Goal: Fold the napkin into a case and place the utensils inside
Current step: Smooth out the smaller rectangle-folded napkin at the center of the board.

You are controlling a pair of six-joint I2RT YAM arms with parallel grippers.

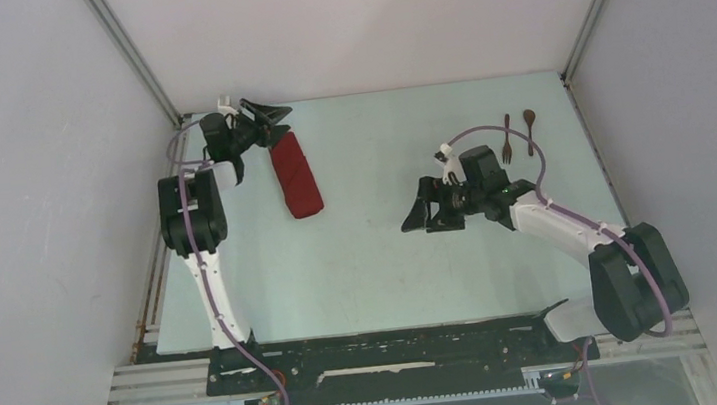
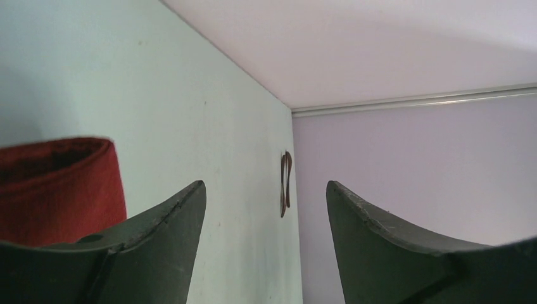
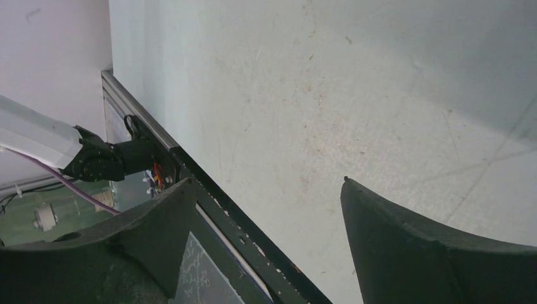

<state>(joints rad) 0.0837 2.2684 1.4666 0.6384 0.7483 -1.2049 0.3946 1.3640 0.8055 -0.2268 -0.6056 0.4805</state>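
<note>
Case (image 1: 296, 176): folded into a narrow red pouch, flat on table (image 1: 372, 271) at 10 o'clock; judged staged for loading.
Utensils (image 1: 507, 142): pair lies parallel at 2 o'clock, well apart from Case, not yet inserted.
Left gripper (image 2: 265, 183): jaws wide, empty; arm extended far, tips just beside the pouch's 12 o'clock end.
Right gripper (image 3: 266, 180): jaws wide, empty; forearm low mid-table, pointing toward 9 o'clock, away from Utensils.
</note>
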